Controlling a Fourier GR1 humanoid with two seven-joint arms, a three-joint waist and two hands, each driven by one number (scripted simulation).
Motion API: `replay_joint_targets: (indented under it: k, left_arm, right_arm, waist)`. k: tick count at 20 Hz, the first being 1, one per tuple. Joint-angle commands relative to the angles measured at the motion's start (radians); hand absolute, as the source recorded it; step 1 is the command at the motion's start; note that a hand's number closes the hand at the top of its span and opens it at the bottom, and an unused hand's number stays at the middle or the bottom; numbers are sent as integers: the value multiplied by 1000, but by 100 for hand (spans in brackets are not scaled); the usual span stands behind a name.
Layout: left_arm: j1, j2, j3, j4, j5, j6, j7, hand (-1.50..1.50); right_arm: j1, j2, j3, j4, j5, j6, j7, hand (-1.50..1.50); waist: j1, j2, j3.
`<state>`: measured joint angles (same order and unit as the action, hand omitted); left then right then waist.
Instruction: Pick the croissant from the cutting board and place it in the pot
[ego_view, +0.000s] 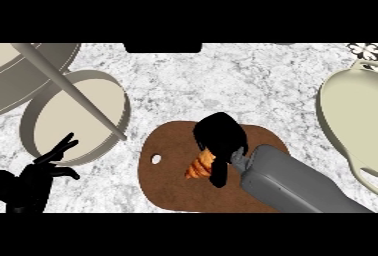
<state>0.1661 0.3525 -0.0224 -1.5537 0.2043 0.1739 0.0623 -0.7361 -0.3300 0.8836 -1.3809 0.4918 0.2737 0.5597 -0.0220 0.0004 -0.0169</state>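
Croissant (199, 167) on cutting board (173, 185), right hand (220, 135) curled round it

My right hand (218, 134) reaches in from the bench's near right corner, forearm slanting up-left, fingers (219, 175) curled down in a grasp. My left hand (33, 175) rests at the near left corner, fingers spread upward.
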Motion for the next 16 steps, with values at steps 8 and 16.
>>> replay_joint_targets:
  k: [8, 16]
  left_arm:
    - [-151, -39, 56, -120, 39, 16, -70, 0]
    - [-125, -38, 92, -136, 66, 13, -58, 0]
  right_arm:
    - [22, 91, -67, -170, 279, -350, 280, 150]
    - [17, -33, -194, -331, 468, -438, 437, 150]
  waist:
    - [-86, -39, 17]
    - [-128, -38, 18]
